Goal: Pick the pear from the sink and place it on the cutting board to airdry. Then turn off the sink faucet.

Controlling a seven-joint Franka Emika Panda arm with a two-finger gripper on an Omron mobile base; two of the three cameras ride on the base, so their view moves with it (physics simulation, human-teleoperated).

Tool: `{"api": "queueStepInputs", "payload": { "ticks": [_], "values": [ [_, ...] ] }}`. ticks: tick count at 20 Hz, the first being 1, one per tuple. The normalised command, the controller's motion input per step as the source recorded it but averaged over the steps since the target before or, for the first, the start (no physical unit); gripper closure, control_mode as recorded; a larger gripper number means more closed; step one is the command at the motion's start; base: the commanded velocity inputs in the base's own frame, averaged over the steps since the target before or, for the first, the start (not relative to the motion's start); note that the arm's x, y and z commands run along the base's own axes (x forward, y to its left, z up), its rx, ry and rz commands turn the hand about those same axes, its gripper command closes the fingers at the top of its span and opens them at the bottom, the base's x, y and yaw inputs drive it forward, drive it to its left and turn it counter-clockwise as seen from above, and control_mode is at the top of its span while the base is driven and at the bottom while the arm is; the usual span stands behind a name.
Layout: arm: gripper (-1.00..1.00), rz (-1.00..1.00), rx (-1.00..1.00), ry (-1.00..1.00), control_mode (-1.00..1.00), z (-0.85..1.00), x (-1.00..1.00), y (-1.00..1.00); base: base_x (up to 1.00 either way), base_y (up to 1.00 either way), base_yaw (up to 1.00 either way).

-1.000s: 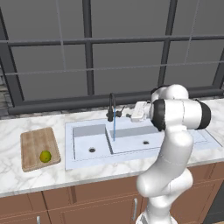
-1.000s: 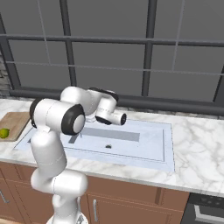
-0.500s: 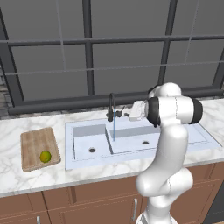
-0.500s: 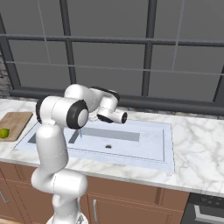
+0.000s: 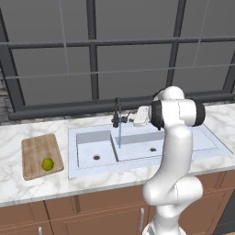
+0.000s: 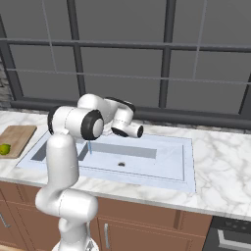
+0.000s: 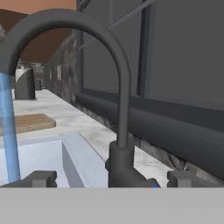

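Water (image 7: 8,131) runs in a blue stream from the faucet (image 7: 120,109), and you can see it falling into the sink (image 5: 137,158) in the left base view too. Your gripper (image 7: 111,179) sits right at the faucet's base with the jaws spread wide and nothing between the pads; the two dark fingertips (image 7: 41,178) stand on either side of the faucet's lower body, the base filling the gap between them without clear contact. From the jaws, the gooseneck rises straight ahead and arches over to one side, where the stream drops past the left fingertip. In the left base view the gripper (image 5: 137,118) hovers just beside the faucet, over the back edge of the sink, with the arm bent above the right basin. You cannot tell from any view whether a pad touches the lever. Far from the jaws, off past the sink's left end, the board (image 5: 39,156) lies flat on the marble counter (image 5: 27,183), and the pear (image 5: 47,164) rests on it near its front right corner. In the right base view the pear (image 6: 4,149) shows at the board's near edge, well apart from the gripper (image 6: 138,131).
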Motion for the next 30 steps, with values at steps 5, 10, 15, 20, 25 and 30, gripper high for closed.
{"api": "queueStepInputs", "payload": {
  "ticks": [5,10,15,20,25,30],
  "values": [
    [-1.0,0.01,0.0,0.0,-1.0,-0.13,0.29,0.0,0.0,0.0,0.0],
    [-1.0,0.01,0.0,0.0,-1.0,-0.17,0.27,0.0,0.0,0.0,0.0],
    [-1.0,0.01,0.0,0.0,-1.0,-0.19,0.26,0.0,0.0,0.0,0.0],
    [-1.0,0.01,0.0,0.0,-1.0,-0.16,0.31,0.0,0.0,0.0,0.0],
    [-1.0,0.01,0.0,0.0,-1.0,-0.13,0.33,0.0,0.0,0.0,0.0],
    [-1.0,0.02,0.0,0.0,-1.0,-0.11,0.33,0.0,0.0,0.0,0.0]
  ]
}}
